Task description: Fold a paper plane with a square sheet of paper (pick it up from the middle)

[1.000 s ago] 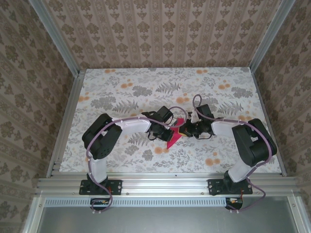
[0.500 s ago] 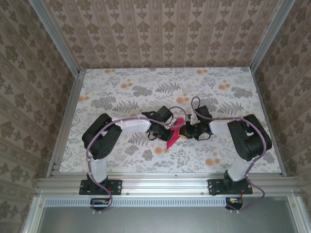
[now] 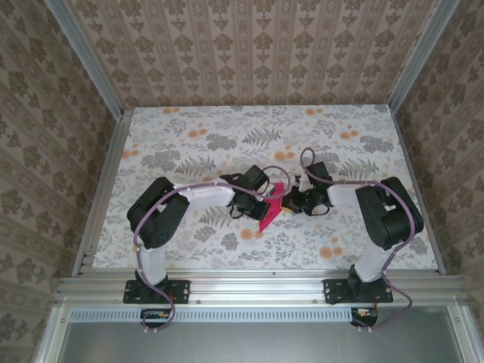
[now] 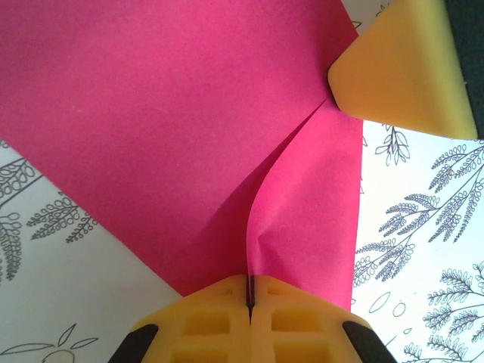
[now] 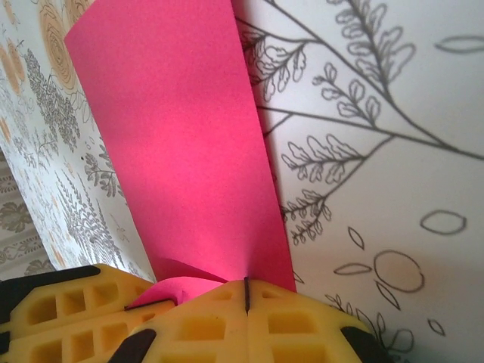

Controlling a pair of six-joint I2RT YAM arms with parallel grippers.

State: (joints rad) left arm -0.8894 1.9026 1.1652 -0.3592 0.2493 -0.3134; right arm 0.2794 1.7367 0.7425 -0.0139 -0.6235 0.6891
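Note:
The square sheet of paper (image 3: 265,216) is magenta-pink and creased into a narrow pointed shape, its tip aimed at the near left. It is held just above the table's middle between both arms. My left gripper (image 3: 269,199) comes in from the left and is shut on a raised fold of the sheet (image 4: 189,128), its yellow fingers (image 4: 204,321) pressed together. My right gripper (image 3: 286,203) comes in from the right and is shut on the sheet's edge (image 5: 181,151), its yellow fingers (image 5: 302,325) closed tight. Both grips sit a few centimetres apart.
The table (image 3: 189,144) carries a white cloth printed with grey ferns and small orange flowers (image 3: 330,252). Aluminium rails (image 3: 106,181) frame its sides, with patterned walls behind. Both arms' elbows (image 3: 155,215) stand near the front edge.
The right arm's elbow has drawn in slightly toward the centre while its gripper stays on the paper. The left arm and the sheet have hardly moved.

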